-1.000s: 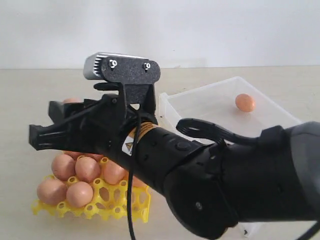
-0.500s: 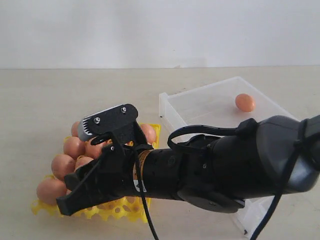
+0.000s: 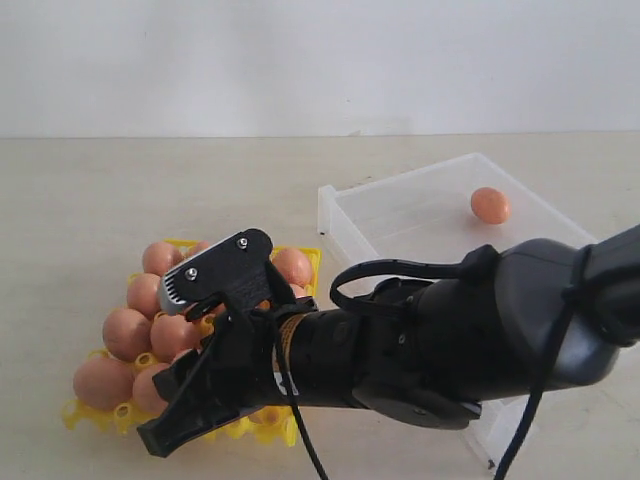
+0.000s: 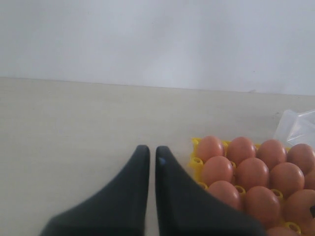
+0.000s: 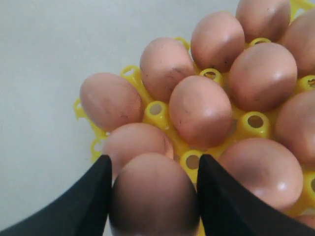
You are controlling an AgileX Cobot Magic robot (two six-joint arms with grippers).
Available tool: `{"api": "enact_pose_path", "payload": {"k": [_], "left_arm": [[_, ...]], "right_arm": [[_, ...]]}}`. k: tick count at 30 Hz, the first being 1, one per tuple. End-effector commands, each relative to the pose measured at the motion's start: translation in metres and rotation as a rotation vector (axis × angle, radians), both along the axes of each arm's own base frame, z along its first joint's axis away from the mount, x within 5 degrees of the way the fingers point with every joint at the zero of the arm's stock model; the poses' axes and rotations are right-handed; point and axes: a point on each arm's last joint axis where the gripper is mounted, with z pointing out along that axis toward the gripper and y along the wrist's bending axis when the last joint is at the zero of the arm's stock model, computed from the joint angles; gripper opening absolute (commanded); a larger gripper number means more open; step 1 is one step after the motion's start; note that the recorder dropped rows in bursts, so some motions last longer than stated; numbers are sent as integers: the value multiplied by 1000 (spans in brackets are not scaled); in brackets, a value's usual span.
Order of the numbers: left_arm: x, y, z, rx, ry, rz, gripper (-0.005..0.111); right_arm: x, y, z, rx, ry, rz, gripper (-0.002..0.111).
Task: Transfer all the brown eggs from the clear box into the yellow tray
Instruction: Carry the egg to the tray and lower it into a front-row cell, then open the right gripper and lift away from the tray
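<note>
Brown egg (image 5: 153,196), clamped in right gripper (image 5: 153,164) over crowded yellow tray (image 5: 129,73); left gripper (image 4: 149,155) pressed together, empty; risk: shell knocking seated neighbours (image 5: 199,110) or slipping off the tray edge on release.

A plain white wall (image 3: 320,60) is seen behind a pale beige counter (image 3: 90,200), and the two are joined along a straight horizontal line. The counter's matte surface is lit evenly by soft light, and only faint shadows are cast.
</note>
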Motion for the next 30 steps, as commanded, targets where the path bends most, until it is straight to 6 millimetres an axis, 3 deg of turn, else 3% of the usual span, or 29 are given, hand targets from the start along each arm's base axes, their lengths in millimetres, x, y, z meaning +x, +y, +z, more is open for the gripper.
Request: {"api": "enact_pose_path", "payload": {"k": [1, 5, 6, 9, 11, 24, 27, 30], "left_arm": [[0, 0, -1, -9, -5, -5, 4], [0, 0, -1, -9, -5, -5, 4], [0, 0, -1, -9, -5, -5, 4], [0, 0, -1, -9, -5, -5, 4], [0, 0, -1, -9, -5, -5, 4], [0, 0, -1, -9, -5, -5, 4], [0, 0, -1, -9, -5, -5, 4], [0, 0, -1, -9, -5, -5, 4]], "right_arm": [[1, 2, -2, 8, -33, 29, 0], [1, 2, -1, 7, -43, 36, 4], [1, 2, -1, 9, -43, 37, 9], [1, 2, -1, -2, -60, 50, 40], [1, 2, -1, 0, -58, 47, 45], [1, 2, 0, -18, -88, 69, 46], [1, 2, 7, -2, -103, 68, 46], [-1, 0, 28, 37, -142, 66, 46]]}}
